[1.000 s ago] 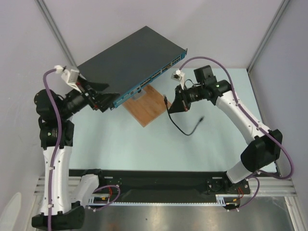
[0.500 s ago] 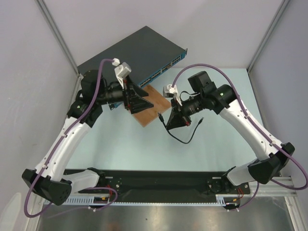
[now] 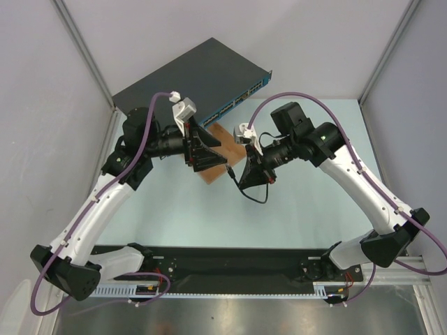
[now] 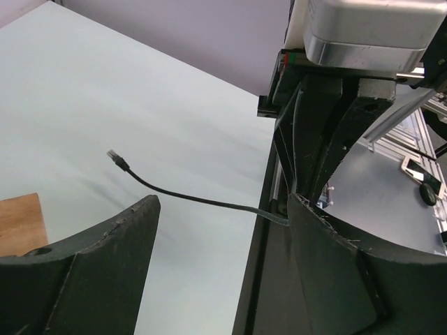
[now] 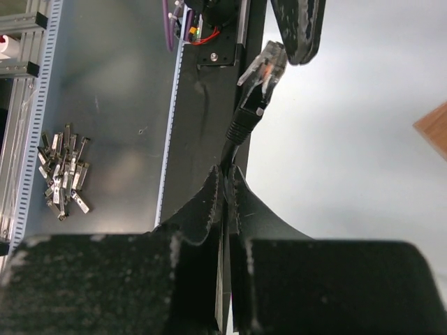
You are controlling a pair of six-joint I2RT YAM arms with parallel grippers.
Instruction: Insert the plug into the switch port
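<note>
Robotics lab test cell: grey panel walls (image 3: 314, 35), aluminium corner posts (image 3: 84, 52), slotted rail (image 3: 244, 296), pale-blue table (image 3: 181, 216).

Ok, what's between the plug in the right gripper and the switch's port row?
In the top view, the wooden board lies between the plug and the switch ports, with the open left gripper over its left part.

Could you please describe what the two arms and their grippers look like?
The left arm and right arm have white links, black joints and a purple cable each. The left gripper and right gripper have black, tapered fingers with scuffed edges.
</note>
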